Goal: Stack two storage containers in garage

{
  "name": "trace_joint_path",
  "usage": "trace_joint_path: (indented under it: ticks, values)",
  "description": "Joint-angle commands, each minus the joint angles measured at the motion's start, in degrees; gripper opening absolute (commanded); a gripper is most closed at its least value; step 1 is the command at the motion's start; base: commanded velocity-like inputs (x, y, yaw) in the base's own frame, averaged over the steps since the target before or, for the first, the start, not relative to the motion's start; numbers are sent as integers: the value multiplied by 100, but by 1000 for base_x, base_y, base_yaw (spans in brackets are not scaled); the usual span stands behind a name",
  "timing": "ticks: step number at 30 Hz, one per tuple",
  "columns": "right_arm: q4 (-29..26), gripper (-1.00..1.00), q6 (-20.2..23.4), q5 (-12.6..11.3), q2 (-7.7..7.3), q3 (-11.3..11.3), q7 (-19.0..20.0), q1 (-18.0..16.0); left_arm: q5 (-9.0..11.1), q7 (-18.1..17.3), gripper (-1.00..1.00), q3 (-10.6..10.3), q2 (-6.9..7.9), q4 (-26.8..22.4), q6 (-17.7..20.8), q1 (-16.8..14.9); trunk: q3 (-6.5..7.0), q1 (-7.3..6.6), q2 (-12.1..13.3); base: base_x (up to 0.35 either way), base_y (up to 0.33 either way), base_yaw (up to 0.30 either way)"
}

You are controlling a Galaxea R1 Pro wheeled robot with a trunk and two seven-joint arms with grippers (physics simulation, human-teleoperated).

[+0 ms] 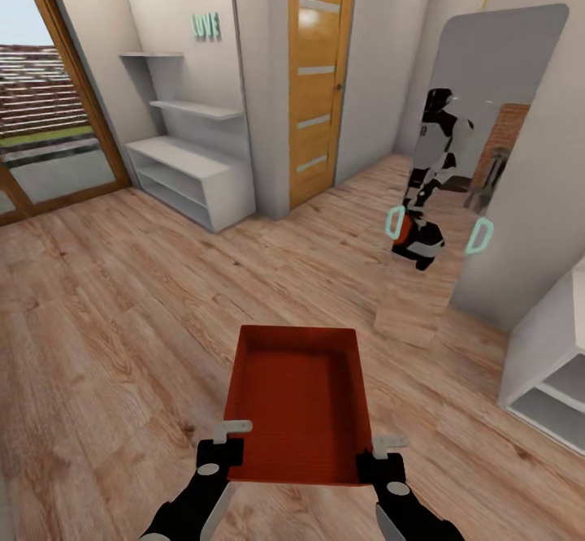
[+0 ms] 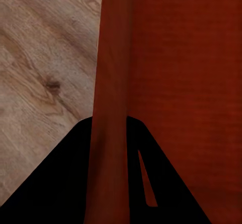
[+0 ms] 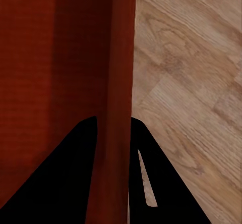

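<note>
White shelf unit (image 1: pixel 191 169) beside an orange wooden door (image 1: pixel 318 78); tall mirror (image 1: pixel 479 159) leaning right.

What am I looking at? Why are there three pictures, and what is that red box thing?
A robot took these pictures. The big one comes from a camera on its head, looking down over its two black arms. Each arm ends in a pinching tool: the left tool and the right tool. Together they carry an orange-red storage container above the wooden floor. The two small pictures come from cameras beside each tool. In each, dark fingers pinch a thin wall of the container. The figure standing ahead is the robot itself, seen in a tall mirror.
</note>
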Motion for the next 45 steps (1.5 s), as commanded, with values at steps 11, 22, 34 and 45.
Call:
trace_joint_path:
  ticks: [11, 22, 34, 45]
  values:
    - [-29, -100, 7, 18, -192, 31, 3, -15, -59, -153, -100, -107, -1, 272, 23, 1, -4, 0, -3, 92, 0, 152]
    - [-30, -100, 7, 17, -200, 31, -1, -15, -58, -154, -100, -108, -1, 272, 24, 1, -4, 0, -3, 323, 0, 3]
    - [-29, -100, 7, 17, -200, 31, -2, -15, -59, -154, -100, -109, -1, 272, 24, 1, -4, 0, -3, 332, 0, 0]
    - [-31, -100, 7, 18, -200, 31, -2, -15, -59, -154, -100, -109, -1, 272, 24, 1, -4, 0, -3, 332, 0, 0]
